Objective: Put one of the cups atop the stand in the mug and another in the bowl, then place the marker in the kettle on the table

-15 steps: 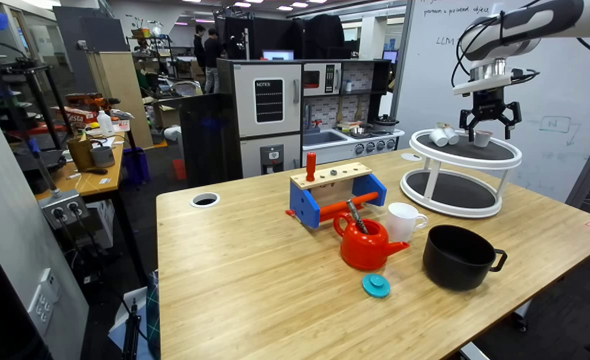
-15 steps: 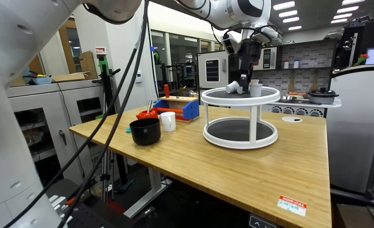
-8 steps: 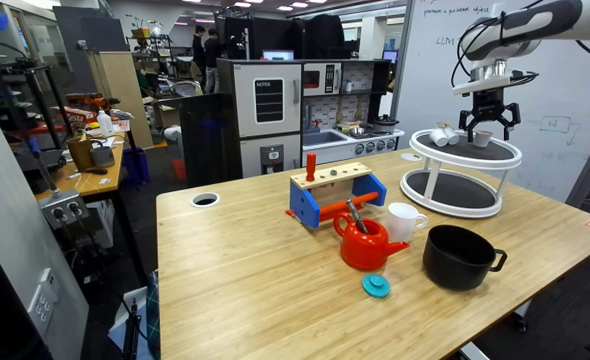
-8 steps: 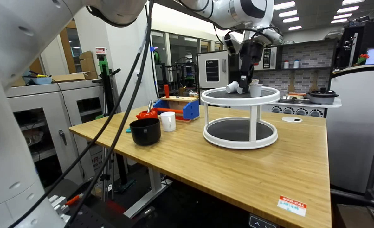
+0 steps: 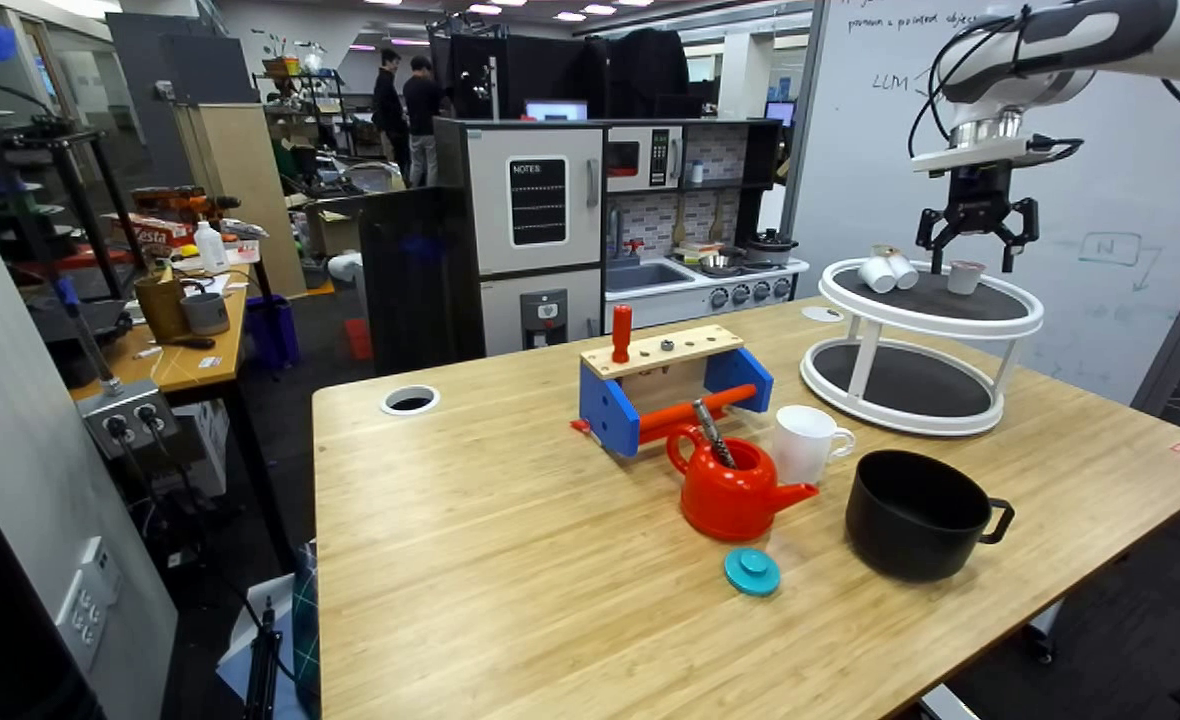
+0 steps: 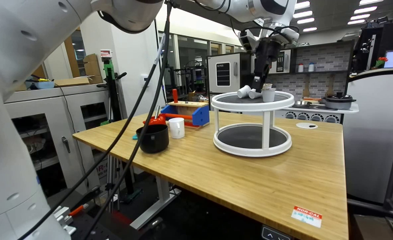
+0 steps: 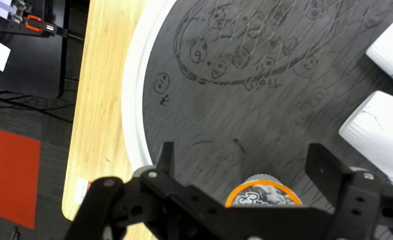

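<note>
My open gripper (image 5: 972,262) (image 7: 241,146) hangs over the stand's dark top, nothing between its fingers. On the white-rimmed two-tier stand (image 5: 950,324) (image 6: 253,107) one cup (image 5: 965,279) (image 6: 268,95) is upright; in the wrist view that cup (image 7: 263,193) seems the orange-rimmed one, partly hidden by the gripper body. Two white cups (image 5: 876,274) (image 7: 379,133) lie on their sides, and another cup (image 6: 266,86) shows partly behind. On the table are the white mug (image 5: 803,445), the black bowl (image 5: 905,550) and the red kettle (image 5: 728,508), with a slim marker (image 5: 713,435) sticking up from it.
A blue block rack (image 5: 610,415) with red and wooden parts stands behind the kettle. A teal lid (image 5: 752,571) lies in front of the kettle. Black cables (image 6: 130,125) hang from the arm. A whiteboard (image 5: 1115,200) rises behind the stand.
My gripper has risen slightly and tilted a little more over the stand. The cups and the things on the table have not moved.
</note>
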Robot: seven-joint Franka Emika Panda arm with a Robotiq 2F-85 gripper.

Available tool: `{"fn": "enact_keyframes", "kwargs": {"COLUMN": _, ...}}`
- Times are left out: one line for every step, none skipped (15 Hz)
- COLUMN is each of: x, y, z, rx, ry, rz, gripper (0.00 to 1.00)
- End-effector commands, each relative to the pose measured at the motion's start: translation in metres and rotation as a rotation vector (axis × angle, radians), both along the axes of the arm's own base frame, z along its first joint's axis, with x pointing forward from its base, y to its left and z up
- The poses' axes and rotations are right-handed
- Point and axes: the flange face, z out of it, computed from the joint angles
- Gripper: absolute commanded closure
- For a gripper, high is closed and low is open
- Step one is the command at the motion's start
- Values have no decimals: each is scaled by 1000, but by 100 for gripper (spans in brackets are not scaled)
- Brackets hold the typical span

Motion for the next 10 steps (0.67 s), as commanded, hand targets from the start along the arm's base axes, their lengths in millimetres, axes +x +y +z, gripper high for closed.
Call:
{"fn": "enact_keyframes", "kwargs": {"x": 4, "y": 1, "z": 0, "rx": 39, "ry": -2, "rz": -22, "gripper": 0}}
{"fn": "enact_keyframes", "kwargs": {"x": 5, "y": 1, "z": -1, "rx": 40, "ry": 0, "rz": -24, "gripper": 0}}
{"fn": "enact_keyframes", "kwargs": {"x": 5, "y": 1, "z": -2, "rx": 42, "ry": 3, "rz": -26, "gripper": 0}}
{"fn": "enact_keyframes", "kwargs": {"x": 5, "y": 1, "z": -3, "rx": 41, "ry": 8, "rz": -30, "gripper": 0}}
{"fn": "enact_keyframes", "kwargs": {"x": 5, "y": 2, "z": -3, "rx": 43, "ry": 12, "rz": -27, "gripper": 0}}
{"fn": "enact_keyframes", "kwargs": {"x": 4, "y": 4, "z": -2, "rx": 56, "ry": 12, "rz": -9, "gripper": 0}}
{"fn": "enact_keyframes", "kwargs": {"x": 4, "y": 4, "z": -6, "rx": 18, "ry": 11, "rz": -5, "gripper": 0}}
{"fn": "enact_keyframes", "kwargs": {"x": 4, "y": 5, "z": -5, "rx": 20, "ry": 12, "rz": -4, "gripper": 0}}
{"fn": "enact_keyframes", "kwargs": {"x": 4, "y": 6, "z": -5, "rx": 22, "ry": 13, "rz": -2, "gripper": 0}}
{"fn": "enact_keyframes", "kwargs": {"x": 4, "y": 6, "z": -4, "rx": 22, "ry": 13, "rz": -2, "gripper": 0}}
